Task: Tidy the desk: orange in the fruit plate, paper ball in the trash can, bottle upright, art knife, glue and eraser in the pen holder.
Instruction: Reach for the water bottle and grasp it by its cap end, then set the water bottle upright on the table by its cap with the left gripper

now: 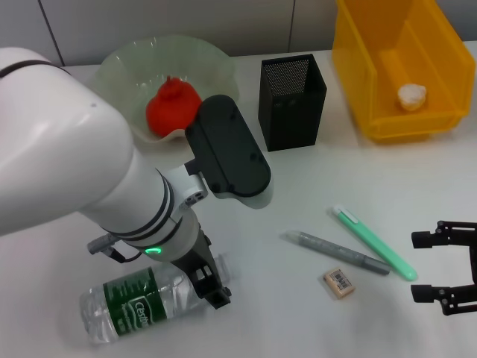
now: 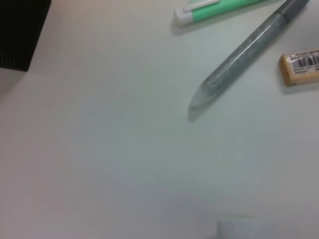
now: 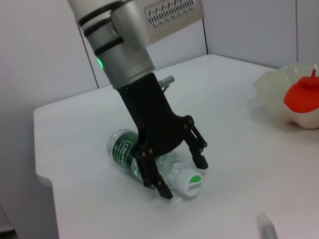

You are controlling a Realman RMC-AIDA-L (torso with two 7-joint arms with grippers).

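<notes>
The bottle (image 1: pixel 134 309) lies on its side at the table's front left. My left gripper (image 1: pixel 215 288) is down over its cap end. In the right wrist view that gripper (image 3: pixel 182 175) is open, with a finger on each side of the neck of the bottle (image 3: pixel 124 149), just behind the cap. The orange (image 1: pixel 173 108) rests in the fruit plate (image 1: pixel 119 63). The paper ball (image 1: pixel 411 95) lies in the trash can (image 1: pixel 373 52). The green art knife (image 1: pixel 374 242), grey glue (image 1: pixel 335 252) and eraser (image 1: pixel 339 283) lie on the table in front of the pen holder (image 1: pixel 292 101). My right gripper (image 1: pixel 422 266) hangs open at the right, holding nothing.
The left wrist view shows the art knife (image 2: pixel 219 9), the glue (image 2: pixel 244 52), the eraser (image 2: pixel 300 67) and a corner of the pen holder (image 2: pixel 20 30). My left arm's bulk covers the table's left middle. The table's front edge runs close in front of the bottle.
</notes>
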